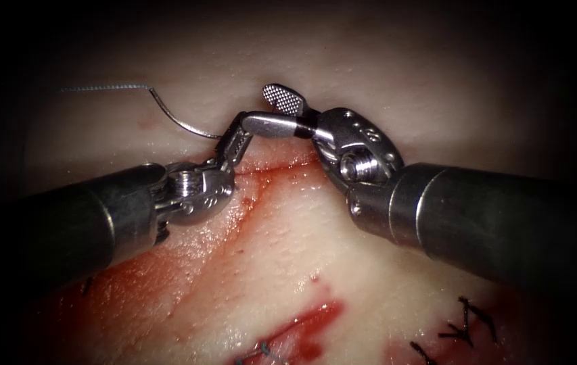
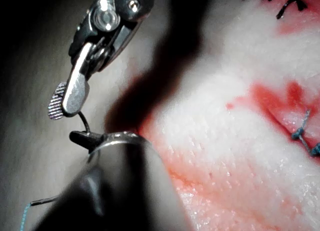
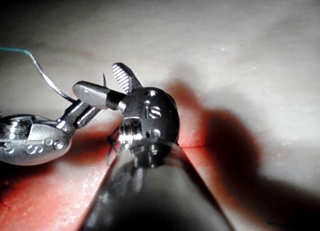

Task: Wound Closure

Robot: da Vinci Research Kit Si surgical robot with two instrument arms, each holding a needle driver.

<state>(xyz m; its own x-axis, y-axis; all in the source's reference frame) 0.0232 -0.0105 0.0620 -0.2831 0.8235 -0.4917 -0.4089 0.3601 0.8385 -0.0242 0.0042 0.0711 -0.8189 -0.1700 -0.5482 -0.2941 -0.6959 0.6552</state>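
Note:
My left tool (image 1: 239, 125) comes in from the left, its jaws shut on the curved needle (image 1: 187, 125) toward its pointed half. The needle's tail arcs up and left, free above the pale tissue (image 1: 369, 81) and out of it. Its blue thread (image 1: 99, 88) trails off to the left. My right tool (image 1: 259, 107) stands with its jaws open around the needle's short tip part (image 3: 104, 79), right at the left jaws' tips and holding nothing. Both tools' tips hover over the far end of the red cut (image 1: 281, 165). From the left wrist, the needle (image 2: 84, 123) rises toward the right tool (image 2: 62, 108).
Red fluid (image 1: 234, 230) streaks the tissue below the tools. Nearer the front lie a stitched wound with blue thread knots (image 1: 261, 351) and black stitch ends (image 1: 467, 324) at the right. The two shafts cross the lower left and lower right.

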